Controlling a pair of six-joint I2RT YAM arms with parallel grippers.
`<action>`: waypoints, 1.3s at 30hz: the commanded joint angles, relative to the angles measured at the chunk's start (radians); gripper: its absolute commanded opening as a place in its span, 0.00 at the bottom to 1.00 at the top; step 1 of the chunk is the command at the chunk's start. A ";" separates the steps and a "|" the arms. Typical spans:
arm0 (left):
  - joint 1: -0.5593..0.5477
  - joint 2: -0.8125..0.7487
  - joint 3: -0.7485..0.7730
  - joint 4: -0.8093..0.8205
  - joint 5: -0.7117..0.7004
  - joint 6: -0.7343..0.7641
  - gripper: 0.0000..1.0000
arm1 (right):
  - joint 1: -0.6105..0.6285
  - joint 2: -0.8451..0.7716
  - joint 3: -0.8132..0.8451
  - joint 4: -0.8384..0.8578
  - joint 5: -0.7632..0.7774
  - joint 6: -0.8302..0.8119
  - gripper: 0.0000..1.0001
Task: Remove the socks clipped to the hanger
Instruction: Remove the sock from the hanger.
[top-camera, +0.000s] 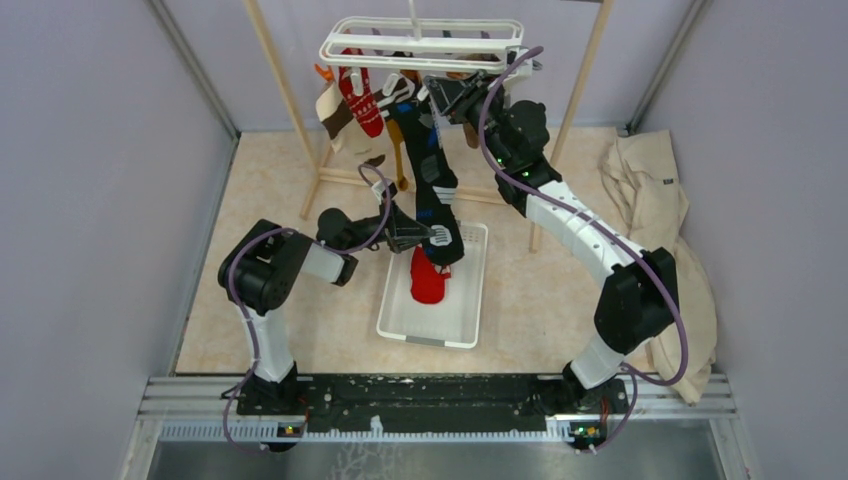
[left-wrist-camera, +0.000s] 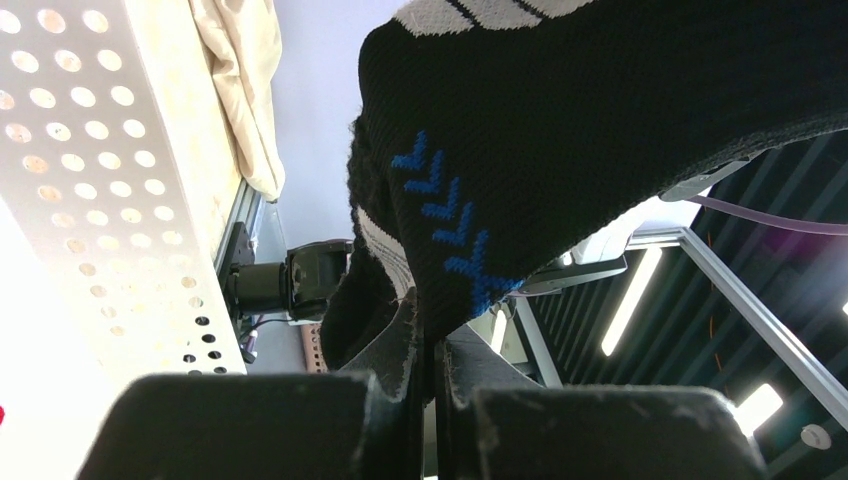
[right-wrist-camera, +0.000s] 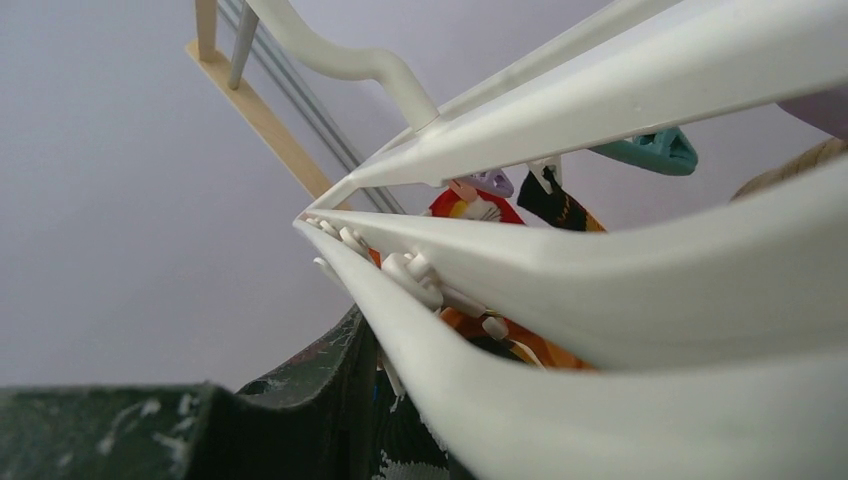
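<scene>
The white hanger (top-camera: 420, 45) hangs from the wooden rack with several socks clipped under it: a red patterned one (top-camera: 362, 100), a tan-and-brown one (top-camera: 335, 118) and others partly hidden. A black sock with blue chevrons (top-camera: 432, 170) stretches taut from the hanger down to my left gripper (top-camera: 428, 238), which is shut on its lower end. In the left wrist view the fingers (left-wrist-camera: 400, 400) pinch that sock (left-wrist-camera: 560, 130). My right gripper (top-camera: 452, 97) is up at the hanger's front right. In the right wrist view one finger (right-wrist-camera: 300, 400) presses against a hanger bar (right-wrist-camera: 600, 300); the other finger is hidden.
A white perforated basket (top-camera: 465, 330) sits on the floor below the hanger with a red sock (top-camera: 428, 282) in it. The wooden rack's posts (top-camera: 283, 90) stand on either side. A large beige cloth (top-camera: 650, 190) lies at the right wall.
</scene>
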 joint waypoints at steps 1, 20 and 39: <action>-0.007 0.004 0.016 0.185 -0.008 0.017 0.00 | 0.008 0.006 0.062 0.040 -0.010 0.003 0.00; -0.006 -0.012 0.000 0.173 0.002 0.029 0.00 | 0.008 0.014 0.082 0.002 -0.023 0.009 0.35; -0.006 0.000 0.022 0.158 0.008 0.034 0.00 | 0.008 0.016 0.089 -0.003 -0.026 0.012 0.59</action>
